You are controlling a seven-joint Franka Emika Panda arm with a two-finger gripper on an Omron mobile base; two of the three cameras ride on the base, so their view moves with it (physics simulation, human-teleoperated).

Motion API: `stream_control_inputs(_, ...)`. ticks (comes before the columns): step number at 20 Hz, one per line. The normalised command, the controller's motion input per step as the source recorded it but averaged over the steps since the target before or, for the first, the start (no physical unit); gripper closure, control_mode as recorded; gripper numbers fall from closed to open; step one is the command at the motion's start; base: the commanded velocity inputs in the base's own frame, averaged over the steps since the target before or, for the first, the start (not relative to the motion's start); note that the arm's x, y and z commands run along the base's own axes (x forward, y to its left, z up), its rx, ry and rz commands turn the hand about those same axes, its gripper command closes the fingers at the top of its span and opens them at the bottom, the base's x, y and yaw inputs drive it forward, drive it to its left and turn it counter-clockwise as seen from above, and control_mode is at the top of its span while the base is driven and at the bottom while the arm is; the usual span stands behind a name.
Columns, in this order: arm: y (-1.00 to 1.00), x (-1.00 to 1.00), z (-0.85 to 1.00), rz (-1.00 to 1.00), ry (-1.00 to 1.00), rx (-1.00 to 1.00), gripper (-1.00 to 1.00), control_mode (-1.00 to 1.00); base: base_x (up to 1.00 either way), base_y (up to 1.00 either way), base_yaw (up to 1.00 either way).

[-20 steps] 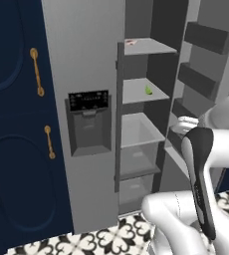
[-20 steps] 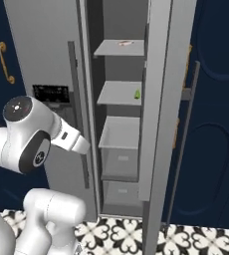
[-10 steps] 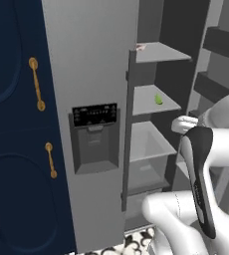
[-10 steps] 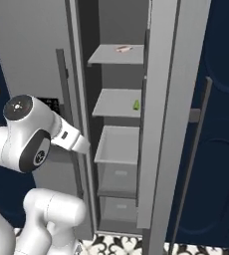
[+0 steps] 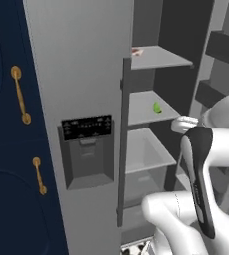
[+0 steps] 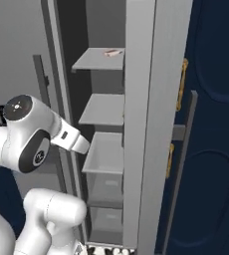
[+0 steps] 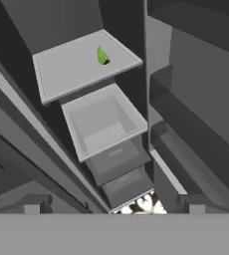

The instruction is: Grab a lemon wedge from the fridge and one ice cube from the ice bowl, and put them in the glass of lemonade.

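Fridge fills the middle of both base views, its right door swung open and its left door, with the dark dispenser panel, shut. Navy cabinets with brass handles flank it on both sides. Inside the open half, flat grey shelves are stacked above an open-topped drawer bin, with two closed drawers lower down. The open door's inner racks line the right side of the hand view. White arm stands in front of the opening, low and to the right in the left base view. The gripper's jaws are spread wide with nothing between them, well short of the shelves. A small pinkish item lies on the top shelf. Lemon wedge, green-yellow, lies near the back right of the shelf just above the bin; the bin's rim and that shelf's front edge lie between it and the finger tips.
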Motion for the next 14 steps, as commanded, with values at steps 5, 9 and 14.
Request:
stream_control_inputs(5, 0.00, 0.00, 0.00, 0.00, 0.00, 0.00, -1.00, 1.00, 0.55, -0.32, 0.00)
stream_control_inputs(9, 0.00, 0.00, 0.00, 0.00, 0.00, 0.00, -1.00, 1.00, 0.57, -0.28, 0.00)
stream_control_inputs(14, -0.09, 0.49, -0.05, 0.00, 0.00, 0.00, -1.00, -1.00, 0.26, -0.05, 0.00)
